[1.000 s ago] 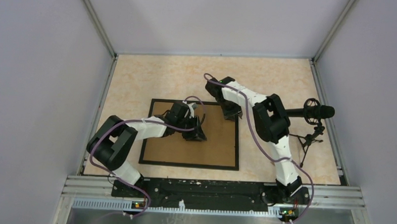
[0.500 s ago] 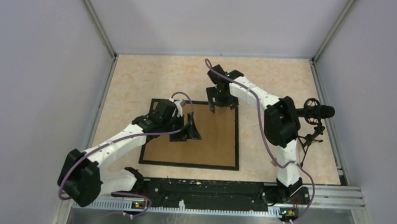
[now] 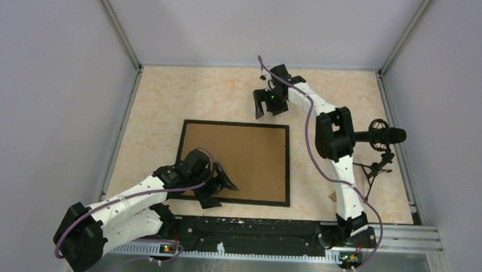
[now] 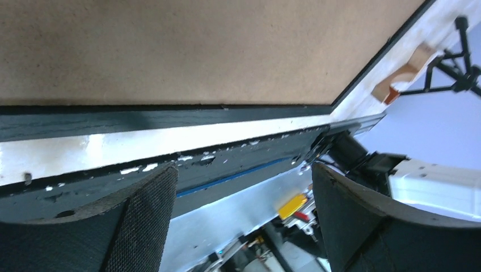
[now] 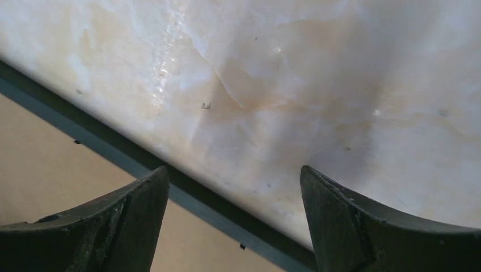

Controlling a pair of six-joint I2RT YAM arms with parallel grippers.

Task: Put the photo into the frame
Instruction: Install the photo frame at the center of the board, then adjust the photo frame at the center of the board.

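You have the frame (image 3: 236, 123) lying flat in the middle of the table (image 3: 166, 96), its thin black border around a brown backing board (image 3: 244, 154) that faces up.

Your left gripper (image 3: 219, 190) sits at the lower left of the top view, over the frame's near border close to its lower-left corner. In the left wrist view its jaws stand wide apart with nothing between them. The board fills the upper part of that picture, with the black border, a strip of table and the black rail (image 4: 227, 164) below it.

Your right gripper (image 3: 269, 109) hangs over bare table just beyond the frame's far border, towards its upper-right corner and clear of it. Its jaws are also spread wide and empty. In the right wrist view the border crosses the lower left diagonally.

A microphone (image 3: 386, 136) on a small stand is at the right edge.
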